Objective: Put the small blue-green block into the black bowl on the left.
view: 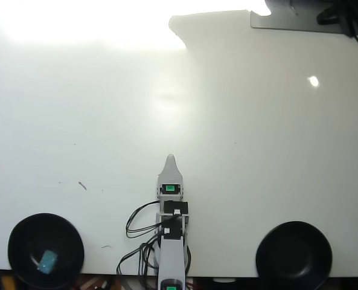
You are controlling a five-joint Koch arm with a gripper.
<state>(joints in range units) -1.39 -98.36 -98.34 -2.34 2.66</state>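
Note:
In the overhead view the small blue-green block [46,261] lies inside the black bowl [22,238] at the bottom left, a little below its middle. A second look-alike black bowl [294,255] stands at the bottom right and holds nothing I can see. My gripper [170,160] is at the bottom centre and points up the picture, well apart from both bowls. Only one pointed white tip shows, so its jaws lie one behind the other and I cannot tell if it is open or shut. Nothing shows in it.
The white table [185,109] spreads above the arm, with strong glare at the top left. Black cables [139,223] loop left of the arm. A grey plate with dark gear [311,18] sits at the top right. The table's front edge runs along the bottom.

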